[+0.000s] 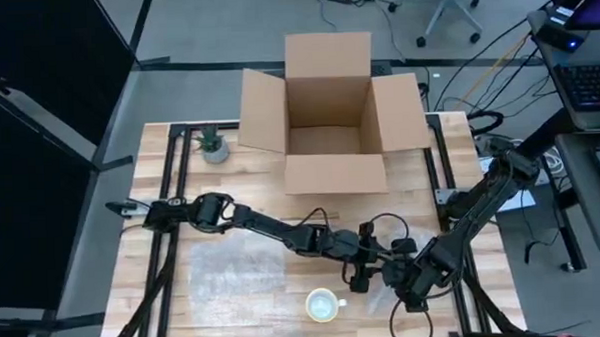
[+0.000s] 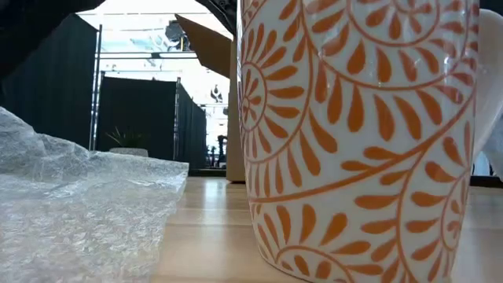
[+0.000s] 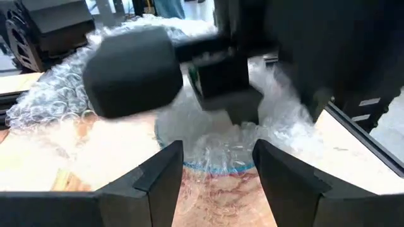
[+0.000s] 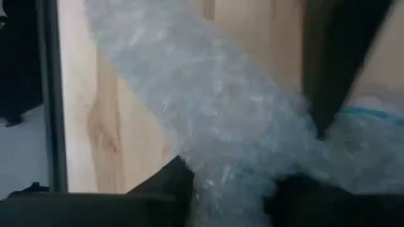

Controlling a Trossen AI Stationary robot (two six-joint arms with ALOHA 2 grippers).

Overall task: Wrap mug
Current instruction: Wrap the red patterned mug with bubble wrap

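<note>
A white mug with an orange leaf pattern (image 1: pixel 324 306) (image 2: pixel 361 141) stands upright on its base near the table's near edge, and no gripper touches it. Just right of it my two grippers meet over a bundle of bubble wrap (image 3: pixel 221 151). Through the wrap shows a round thing with a blue rim and a reddish pattern (image 3: pixel 218 169). My left gripper (image 1: pixel 364 273) (image 3: pixel 221 183) has this bundle between its fingers. My right gripper (image 1: pixel 402 285) (image 4: pixel 230 195) is shut on a strip of the wrap (image 4: pixel 208 107). My left gripper has the wrapped round thing between its two fingers (image 3: pixel 161 176), which stand on either side of the blue-rimmed part (image 3: pixel 189 165). It comes from the table's left. Whether the bundle rests on the table does not show. My right gripper pinches a bunched strip of bubble wrap (image 4: pixel 230 180), several layers gathered, between its two fingers. The strip runs away from the fingers over the wooden table top, and its side reaches the blue-rimmed bundle (image 4: pixel 366 116).
A second sheet of bubble wrap (image 1: pixel 236 276) (image 2: pixel 78 212) lies flat at the near left. An open cardboard box (image 1: pixel 328 112) stands at the far middle, and a small potted plant (image 1: pixel 212 145) at the far left. Black frame rails (image 1: pixel 172 223) run along both sides.
</note>
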